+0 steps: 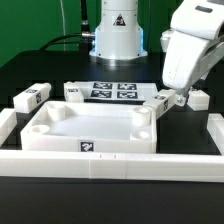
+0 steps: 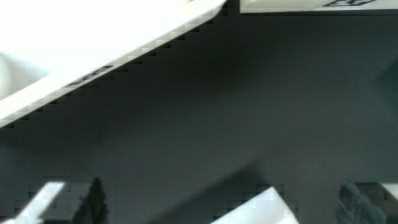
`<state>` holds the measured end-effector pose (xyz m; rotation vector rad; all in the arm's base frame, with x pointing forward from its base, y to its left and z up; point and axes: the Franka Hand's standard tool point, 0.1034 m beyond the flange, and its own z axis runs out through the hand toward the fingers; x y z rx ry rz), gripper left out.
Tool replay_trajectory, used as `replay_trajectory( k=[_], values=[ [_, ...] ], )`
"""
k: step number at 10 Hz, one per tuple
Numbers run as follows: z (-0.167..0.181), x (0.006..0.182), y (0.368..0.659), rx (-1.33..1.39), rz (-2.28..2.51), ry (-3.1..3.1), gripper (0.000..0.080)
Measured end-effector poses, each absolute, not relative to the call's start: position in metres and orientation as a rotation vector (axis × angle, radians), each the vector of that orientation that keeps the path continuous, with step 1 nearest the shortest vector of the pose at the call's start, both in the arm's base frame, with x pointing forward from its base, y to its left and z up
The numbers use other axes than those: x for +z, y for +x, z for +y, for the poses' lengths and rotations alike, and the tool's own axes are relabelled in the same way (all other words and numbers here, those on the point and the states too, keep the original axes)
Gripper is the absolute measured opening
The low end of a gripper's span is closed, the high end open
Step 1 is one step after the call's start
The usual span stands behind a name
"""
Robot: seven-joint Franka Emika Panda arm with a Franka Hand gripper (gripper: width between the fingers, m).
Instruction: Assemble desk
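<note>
The white rimmed tabletop (image 1: 90,132) lies in the middle of the table with round sockets at its corners. White legs lie around it: one at the exterior view's left (image 1: 33,97), one behind it (image 1: 72,91), and two at the exterior view's right (image 1: 158,101) (image 1: 198,98). My gripper (image 1: 179,96) hangs low between those two right legs. In the wrist view the gripper (image 2: 222,205) is open and empty, its fingers (image 2: 80,200) wide apart over dark table. A long white edge (image 2: 89,75) and a tagged white piece (image 2: 320,5) show beyond; I cannot tell which parts they are.
The marker board (image 1: 112,91) lies behind the tabletop. A low white barrier wall (image 1: 110,162) runs along the front and up both sides (image 1: 214,130). The arm's base (image 1: 118,35) stands at the back. A white corner (image 2: 270,205) shows between the fingers.
</note>
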<state>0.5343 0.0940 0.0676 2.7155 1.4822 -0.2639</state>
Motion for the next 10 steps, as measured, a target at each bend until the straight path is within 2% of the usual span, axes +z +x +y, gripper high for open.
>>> replay_trajectory(
  k=[5, 8, 9, 10],
  values=[
    [0.091, 0.067, 0.533, -0.256, 1.547, 2.685, 0.0650],
    [0.041, 0.064, 0.518, -0.242, 1.771, 2.567, 0.0650],
    [0.030, 0.062, 0.518, -0.226, 1.780, 2.562, 0.0650],
    [0.035, 0.062, 0.518, -0.225, 1.770, 2.568, 0.0650]
  ],
)
